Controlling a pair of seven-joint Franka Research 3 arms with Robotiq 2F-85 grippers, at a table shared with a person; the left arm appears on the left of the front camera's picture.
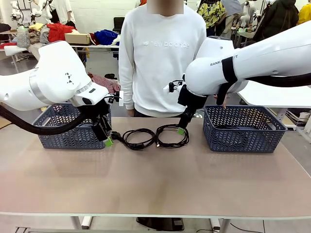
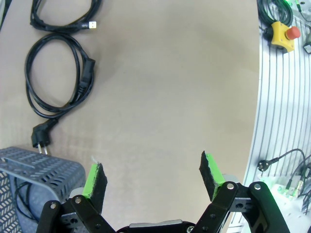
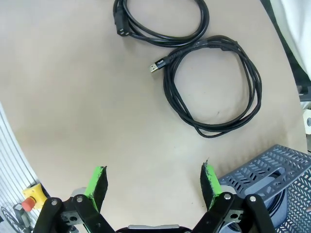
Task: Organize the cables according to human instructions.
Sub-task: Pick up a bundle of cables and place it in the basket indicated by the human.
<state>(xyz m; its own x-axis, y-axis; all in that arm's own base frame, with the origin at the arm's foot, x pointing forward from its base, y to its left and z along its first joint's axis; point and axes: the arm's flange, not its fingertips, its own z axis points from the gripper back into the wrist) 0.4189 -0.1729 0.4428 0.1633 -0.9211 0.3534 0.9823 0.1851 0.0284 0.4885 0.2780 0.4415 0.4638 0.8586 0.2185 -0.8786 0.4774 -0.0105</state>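
Note:
Two coiled black cables lie side by side at mid-table between two baskets. The power cable (image 1: 138, 145) (image 2: 29, 92) (image 3: 160, 41) has a chunky plug. The USB cable (image 1: 170, 144) (image 2: 63, 25) (image 3: 214, 131) lies to its right in the front view. My left gripper (image 1: 107, 140) (image 2: 150, 167) hovers open by the left basket's near corner, just left of the power cable's plug. My right gripper (image 1: 181, 129) (image 3: 153, 172) hangs open over the right edge of the USB coil. Neither holds anything. Another black cord (image 2: 19, 199) lies inside the left basket.
A blue mesh basket (image 1: 58, 138) (image 2: 34, 167) stands at the left and another (image 1: 243, 138) (image 3: 272, 167) at the right. A person in a white sweatshirt (image 1: 163, 58) stands at the far edge. A yellow emergency stop (image 2: 283, 34) sits on the rail.

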